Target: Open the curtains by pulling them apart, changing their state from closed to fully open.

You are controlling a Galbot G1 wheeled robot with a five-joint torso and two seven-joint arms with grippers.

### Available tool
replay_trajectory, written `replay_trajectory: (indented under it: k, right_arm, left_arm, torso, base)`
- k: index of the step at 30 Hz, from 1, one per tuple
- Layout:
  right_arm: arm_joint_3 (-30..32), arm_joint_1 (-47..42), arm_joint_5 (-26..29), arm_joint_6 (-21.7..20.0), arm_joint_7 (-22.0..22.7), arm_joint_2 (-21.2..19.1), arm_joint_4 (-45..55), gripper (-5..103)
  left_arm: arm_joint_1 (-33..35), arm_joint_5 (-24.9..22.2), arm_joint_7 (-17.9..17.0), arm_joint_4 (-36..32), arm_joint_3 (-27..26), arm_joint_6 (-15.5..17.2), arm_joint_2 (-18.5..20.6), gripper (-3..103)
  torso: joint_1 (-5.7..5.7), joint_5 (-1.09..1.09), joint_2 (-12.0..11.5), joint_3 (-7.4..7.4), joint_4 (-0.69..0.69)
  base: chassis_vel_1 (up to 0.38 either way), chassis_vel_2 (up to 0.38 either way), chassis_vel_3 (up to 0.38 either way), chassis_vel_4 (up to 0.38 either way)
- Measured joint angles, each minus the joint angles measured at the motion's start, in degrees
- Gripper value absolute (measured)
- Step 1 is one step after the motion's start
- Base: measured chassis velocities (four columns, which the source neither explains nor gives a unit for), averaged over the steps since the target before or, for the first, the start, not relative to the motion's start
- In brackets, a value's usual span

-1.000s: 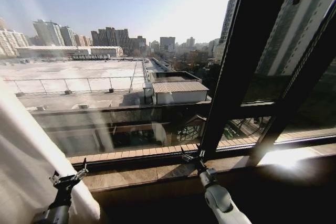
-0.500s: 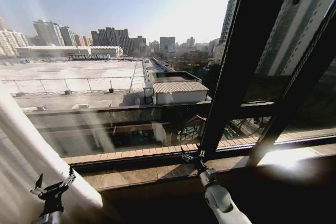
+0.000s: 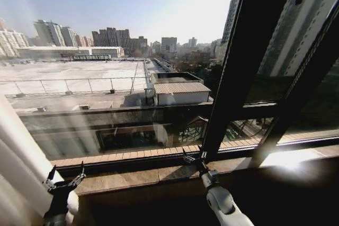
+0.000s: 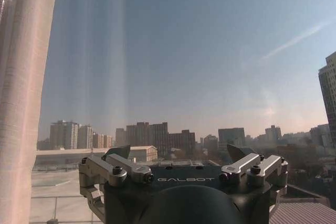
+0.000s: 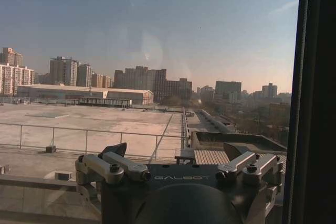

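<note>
The left gripper (image 3: 64, 177), spread wide at seven o'clock beside the curtains (image 3: 21, 157), is risking sheer fabric sliding back unheld.

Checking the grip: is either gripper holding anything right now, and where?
Nothing is held: the left gripper is open beside the curtain, and the right gripper is open.

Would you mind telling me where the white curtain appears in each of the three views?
Head view: curtain bunched at the lower left edge, beside the left gripper.
Left wrist view: a strip along the left edge.
Right wrist view: not in it.
Shared landmark: the dark block of towers on the skyline.
</note>
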Motion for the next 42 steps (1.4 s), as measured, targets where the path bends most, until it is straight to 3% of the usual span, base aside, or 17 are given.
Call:
replay_trajectory:
  k: [6, 29, 42]
  right_arm:
    - [0.00, 0.00, 0.00, 0.00, 0.00, 0.00, 0.00, 100]
    - [0.00, 0.00, 0.00, 0.00, 0.00, 0.00, 0.00, 100]
    - [0.00, 0.00, 0.00, 0.00, 0.00, 0.00, 0.00, 100]
  left_arm:
    - [-1.41, -2.04, 2.01, 1.27, 1.48, 1.50, -0.11, 100]
    - [-1.65, -1.66, 1.79, 1.55, 1.67, 1.67, -0.18, 100]
    - [-1.63, -1.61, 1.69, 1.53, 1.63, 1.68, -0.18, 100]
  torso:
    - [0.00, 0.01, 0.00, 0.00, 0.00]
    - [0.00, 0.00, 0.00, 0.00, 0.00]
    - [0.00, 0.02, 0.00, 0.00, 0.00]
  base:
    - [0.000, 0.000, 0.000, 0.000]
    - [-0.002, -0.001, 0.003, 0.002]
    - [-0.185, -0.185, 0.180, 0.182]
